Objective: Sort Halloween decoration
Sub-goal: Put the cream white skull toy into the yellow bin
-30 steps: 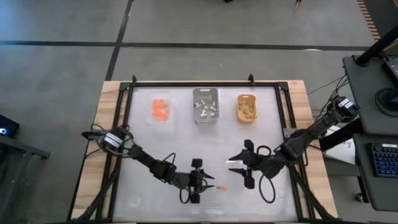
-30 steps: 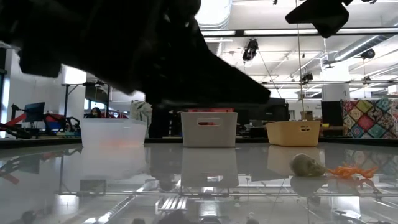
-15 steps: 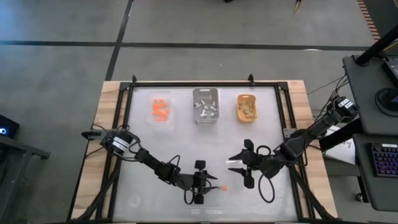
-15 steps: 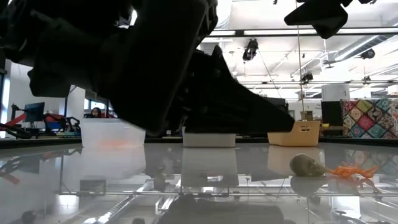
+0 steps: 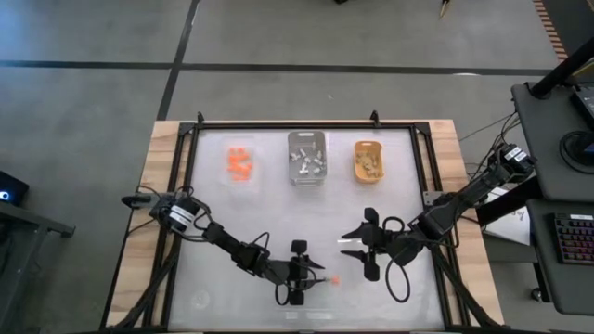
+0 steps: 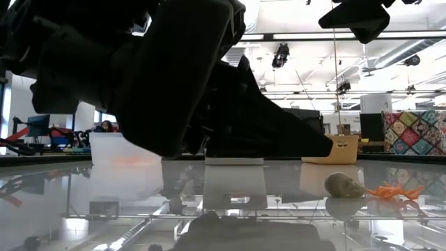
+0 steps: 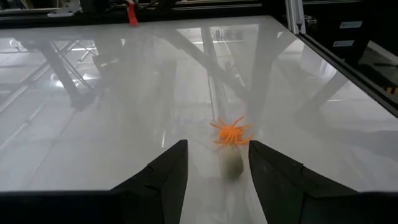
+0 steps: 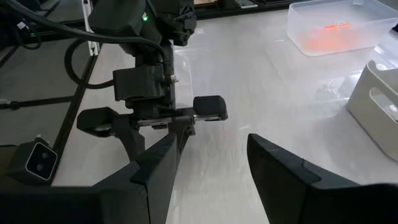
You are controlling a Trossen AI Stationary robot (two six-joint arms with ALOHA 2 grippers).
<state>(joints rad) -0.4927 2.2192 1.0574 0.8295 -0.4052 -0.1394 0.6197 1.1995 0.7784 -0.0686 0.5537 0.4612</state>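
The left arm reaches low across the near part of the table (image 5: 213,195), its left gripper (image 7: 217,163) parted and empty, the jaws framing a small tan-grey trinket (image 7: 231,163) with an orange spider trinket (image 7: 231,132) touching its far side. In the low view the arm's dark bulk hides most of the grey tray. The right gripper (image 5: 361,244) waits just beyond, jaws wide and holding nothing. The clear tray (image 5: 239,164), grey tray (image 5: 307,156) and orange-yellow tray (image 5: 370,160) line the far edge with sorted trinkets.

Left arm (image 6: 160,77) hides grey tray (image 6: 233,160) in low view.
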